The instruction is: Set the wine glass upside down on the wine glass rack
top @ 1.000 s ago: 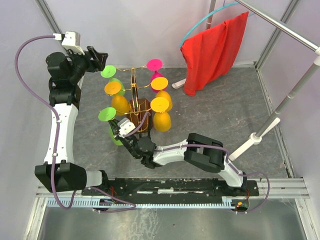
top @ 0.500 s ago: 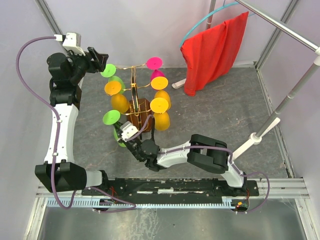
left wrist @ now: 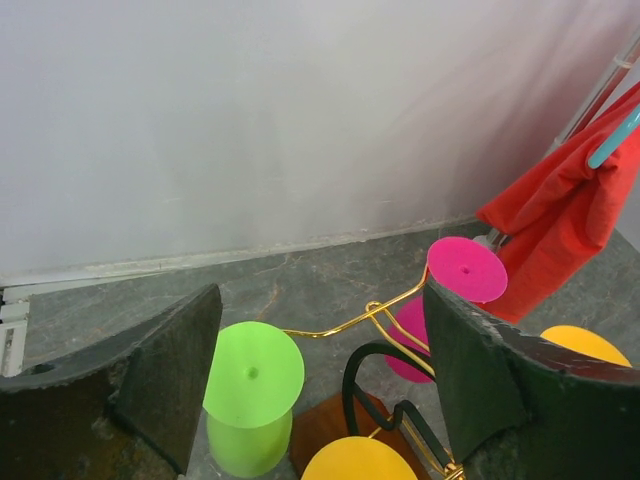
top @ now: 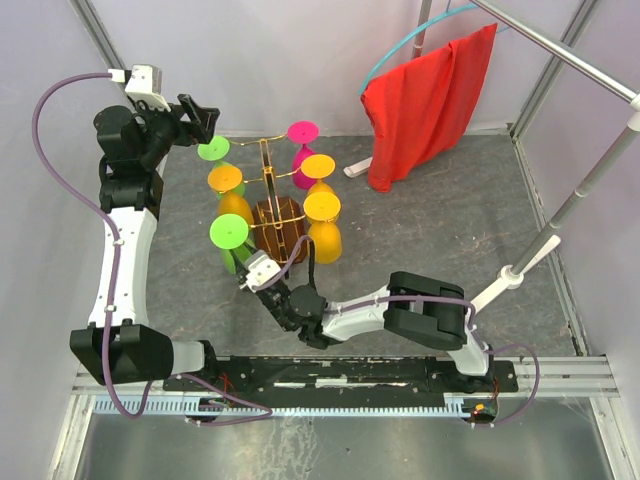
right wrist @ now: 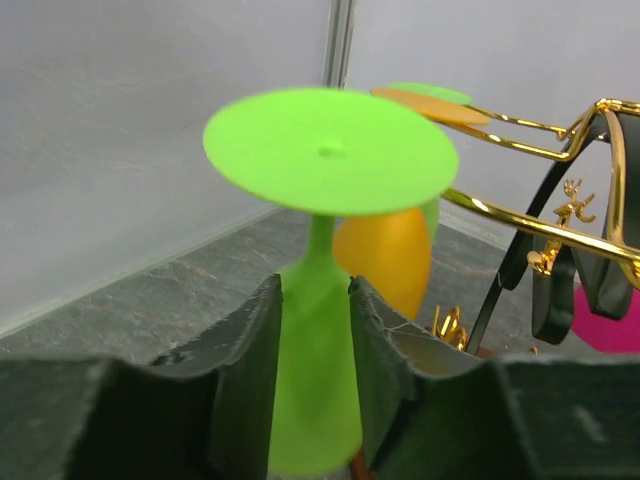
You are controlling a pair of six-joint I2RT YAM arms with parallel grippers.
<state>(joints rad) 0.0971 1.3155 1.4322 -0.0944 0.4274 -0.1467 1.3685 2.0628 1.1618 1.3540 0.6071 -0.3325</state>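
The wine glass rack (top: 272, 222) has a brown wooden base and gold wire arms (right wrist: 530, 228). Several coloured glasses hang upside down on it. My right gripper (top: 247, 268) is opening around the bowl of a green wine glass (right wrist: 318, 330), upside down with its round foot (top: 229, 231) on top, at the rack's near-left side. A gold arm ends beside the stem, under the foot's right edge; I cannot tell if they touch. My left gripper (top: 197, 117) is open and empty, above another green glass (left wrist: 250, 380) at the rack's far left.
Yellow glasses (top: 322, 215), a pink glass (top: 303, 132) and a green one (top: 213, 150) hang on the rack. A red cloth (top: 425, 100) hangs at the back right. A white stand with a slanted pole (top: 520, 265) is on the right. Walls close the left and back.
My right gripper has drawn back a little toward the near edge and to the right, carrying the green glass with it. The left arm has barely moved.
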